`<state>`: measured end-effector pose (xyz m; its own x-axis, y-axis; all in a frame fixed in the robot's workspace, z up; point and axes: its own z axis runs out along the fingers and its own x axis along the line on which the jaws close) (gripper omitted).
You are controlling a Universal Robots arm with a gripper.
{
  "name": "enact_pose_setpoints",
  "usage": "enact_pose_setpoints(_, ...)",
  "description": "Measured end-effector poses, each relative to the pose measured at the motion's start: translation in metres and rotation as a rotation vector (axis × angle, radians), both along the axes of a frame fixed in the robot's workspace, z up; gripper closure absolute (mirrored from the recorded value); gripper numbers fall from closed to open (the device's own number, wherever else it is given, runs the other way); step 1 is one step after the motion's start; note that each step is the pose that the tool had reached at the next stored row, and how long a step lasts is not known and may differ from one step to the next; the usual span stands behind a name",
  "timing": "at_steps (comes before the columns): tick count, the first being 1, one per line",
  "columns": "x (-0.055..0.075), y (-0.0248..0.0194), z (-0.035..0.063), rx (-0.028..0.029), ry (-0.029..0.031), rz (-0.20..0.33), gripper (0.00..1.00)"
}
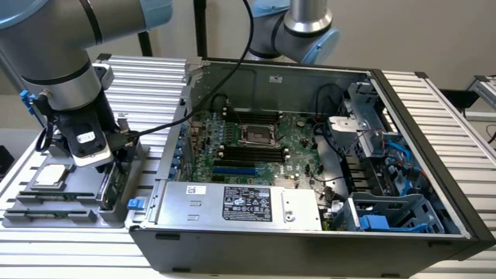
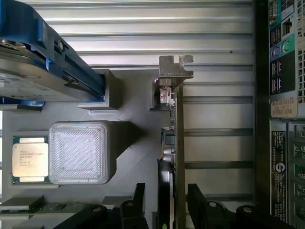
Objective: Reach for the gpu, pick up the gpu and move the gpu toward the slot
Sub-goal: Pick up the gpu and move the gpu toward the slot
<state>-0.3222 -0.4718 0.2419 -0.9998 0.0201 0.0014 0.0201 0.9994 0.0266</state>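
1 gripper (image 2: 168, 205) — jaws apart | gpu (image 2: 178, 143) btwn them — edge-up in tray (image 2: 138, 119)

Tight room beside the gpu (image 2: 178, 143)
Case wall (image 2: 260, 119) close on the exterior view's right; raised holder block (image 2: 78, 152) on its left.

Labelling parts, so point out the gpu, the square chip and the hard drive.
gpu (image 2: 179, 143), wrist view, green card edge.
square chip (image 2: 29, 160), wrist view, silver lid.
hard drive (image 2: 33, 78), wrist view, silver face.
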Motion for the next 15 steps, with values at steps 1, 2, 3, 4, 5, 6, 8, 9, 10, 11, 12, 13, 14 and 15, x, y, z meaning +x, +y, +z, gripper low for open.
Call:
enact_pose_setpoints(1, 0.0002, 0.0000, 0.0000, 0.0001, -0.0001, -0.001, 0.52)
enact_pose_setpoints(2, 0.0004, 0.0000, 0.0000, 0.0001, 0.0000, -0.002, 0.54)
enact_pose_setpoints(3, 0.0006, 0.0000, 0.0000, 0.0001, 0.0000, -0.003, 0.54)
enact_pose_setpoints(4, 0.0009, 0.0000, 0.0000, 0.0001, 0.0000, -0.004, 0.61)
enact_pose_setpoints(5, 0.0012, 0.0000, 0.0000, 0.0001, 0.0000, -0.004, 0.61)
enact_pose_setpoints(6, 0.0014, 0.0000, 0.0000, 0.0000, 0.0000, -0.005, 0.61)
enact_pose_setpoints(8, 0.0016, 0.0000, 0.0000, 0.0000, 0.0001, -0.008, 0.61)
enact_pose_setpoints(9, 0.0016, 0.0000, 0.0000, 0.0000, 0.0001, -0.009, 0.61)
enact_pose_setpoints(10, 0.0017, 0.0000, 0.0000, 0.0001, 0.0000, -0.010, 0.63)
enact_pose_setpoints(11, 0.0017, 0.0000, 0.0000, 0.0000, 0.0000, -0.010, 0.63)
enact_pose_setpoints(12, 0.0017, 0.0000, 0.0000, 0.0000, 0.0000, -0.010, 0.70)
enact_pose_setpoints(13, 0.0017, 0.0000, 0.0000, 0.0000, 0.0000, -0.010, 0.70)
enact_pose_setpoints(14, 0.0017, 0.0000, 0.0000, 0.0000, 0.0000, -0.010, 0.70)
enact_pose_setpoints(15, 0.0017, 0.0000, 0.0000, 0.0000, 0.0001, -0.010, 0.70)
